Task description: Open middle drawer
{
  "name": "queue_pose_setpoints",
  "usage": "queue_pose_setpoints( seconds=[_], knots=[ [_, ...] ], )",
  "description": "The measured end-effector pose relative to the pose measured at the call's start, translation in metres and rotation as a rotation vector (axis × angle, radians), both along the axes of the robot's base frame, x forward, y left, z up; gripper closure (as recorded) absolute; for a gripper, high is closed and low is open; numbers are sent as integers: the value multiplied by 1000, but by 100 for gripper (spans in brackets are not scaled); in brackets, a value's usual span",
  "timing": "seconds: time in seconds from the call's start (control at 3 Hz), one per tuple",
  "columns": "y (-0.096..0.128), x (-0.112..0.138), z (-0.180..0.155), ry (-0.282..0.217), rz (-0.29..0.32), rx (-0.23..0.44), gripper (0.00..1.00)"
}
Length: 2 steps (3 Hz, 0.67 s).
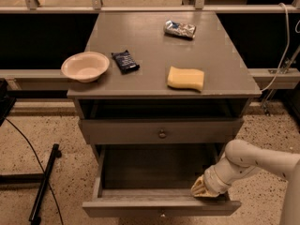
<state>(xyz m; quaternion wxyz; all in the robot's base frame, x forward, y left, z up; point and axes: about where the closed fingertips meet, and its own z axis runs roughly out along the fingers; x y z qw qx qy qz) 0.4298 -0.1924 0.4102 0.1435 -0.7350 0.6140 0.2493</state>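
1. Speckled floor [28,144] lies left of the middle drawer [140,208].
2. That drawer stands pulled out, low under the table [150,36].
3. At its right front corner sits the tool [204,189]; apart or together, cannot tell.

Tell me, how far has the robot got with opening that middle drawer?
Mostly done, by the look of it. The middle drawer is pulled well out, with its bare inside showing, while the drawer above is partly open. In hand: the gripper is at the open drawer's front right rim. Left: perhaps a last small pull, then drawing the arm away.
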Motion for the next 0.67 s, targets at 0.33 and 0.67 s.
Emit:
queue_pose_setpoints(
  seconds=[0.33,0.67],
  knots=[
    [0,-1,0,5,1,1,100],
    [0,0,0,5,1,1,100]
  ],
)
